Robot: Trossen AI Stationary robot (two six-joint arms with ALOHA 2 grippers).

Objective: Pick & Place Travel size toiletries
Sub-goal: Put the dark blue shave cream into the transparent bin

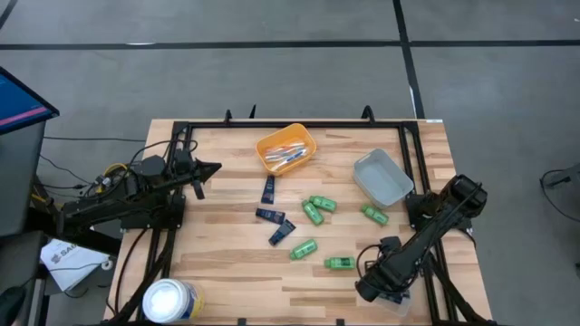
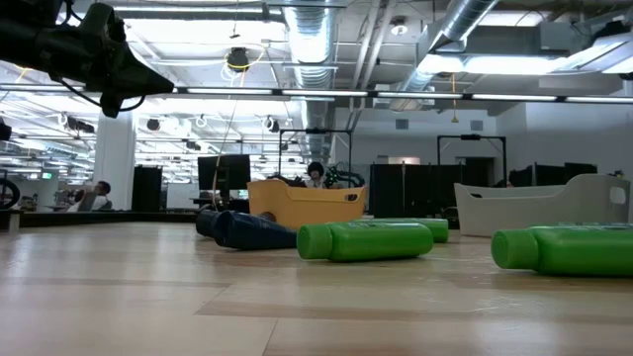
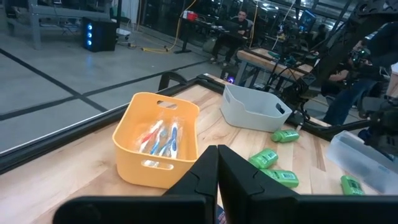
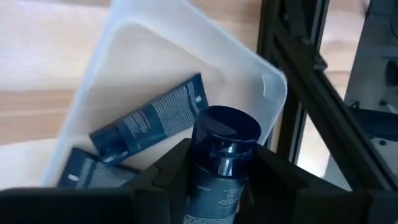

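The right gripper (image 4: 219, 180) holds a dark blue tube (image 4: 221, 158) between its two black fingers (image 4: 165, 180). The tube's round cap points up. Under it sits a clear tray (image 4: 118, 37) on the wooden table (image 4: 37, 106). Two more dark blue tubes lie in the tray, one (image 4: 152, 118) slanted and one (image 4: 87, 171) near the tray's edge. A black frame (image 4: 298, 68) runs beside the tray.

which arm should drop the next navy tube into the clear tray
Right. The right gripper holds a navy tube directly above the clear tray; the left gripper is shut, across the table.
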